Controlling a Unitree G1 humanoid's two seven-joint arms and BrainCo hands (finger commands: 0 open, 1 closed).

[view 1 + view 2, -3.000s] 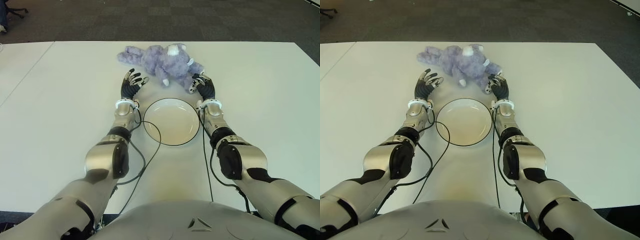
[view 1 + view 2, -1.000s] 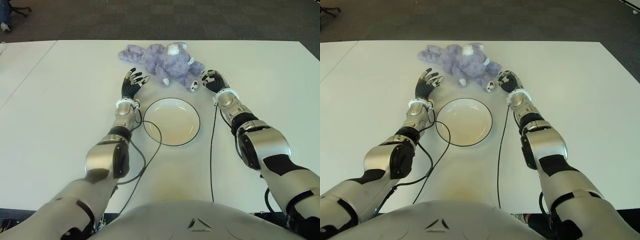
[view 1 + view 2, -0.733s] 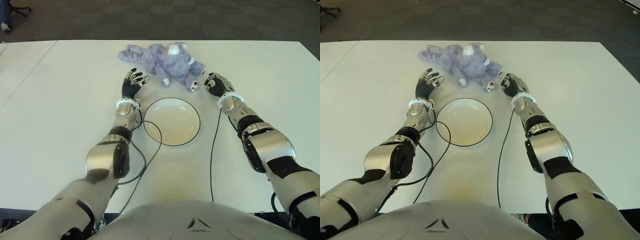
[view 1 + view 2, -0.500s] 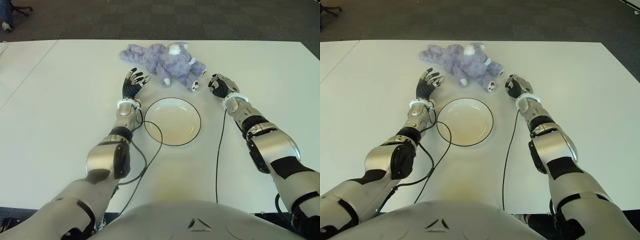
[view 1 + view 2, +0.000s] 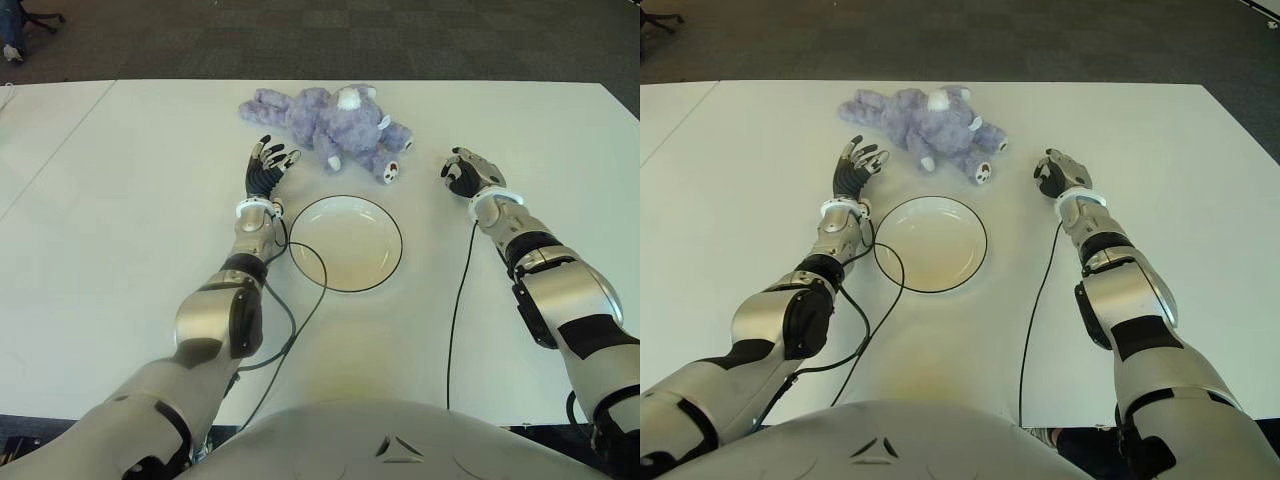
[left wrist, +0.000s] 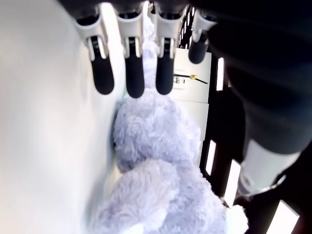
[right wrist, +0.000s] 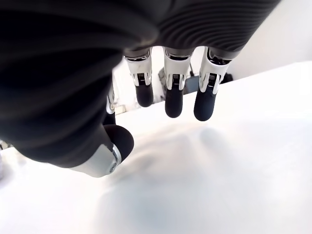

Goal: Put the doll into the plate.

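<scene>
Since three seconds ago my right hand has pulled off the doll's foot and swung out toward 3 o'clock, so it now shows well apart from the doll, over bare tabletop; its fingers hang loosely curved with nothing in them, as the right wrist view shows. I see the doll lying on its side on the tabletop at 12 o'clock of the plate, near the rim but not in it; the plate holds nothing. My left hand shows at about 10 o'clock of the plate, just beside the doll's lower edge; its fingers are loosely curved and apart, pointing at the doll's fur and holding nothing. A black cable loops from the left arm across the tabletop past the plate's near-left rim; another trails along the right arm.
</scene>
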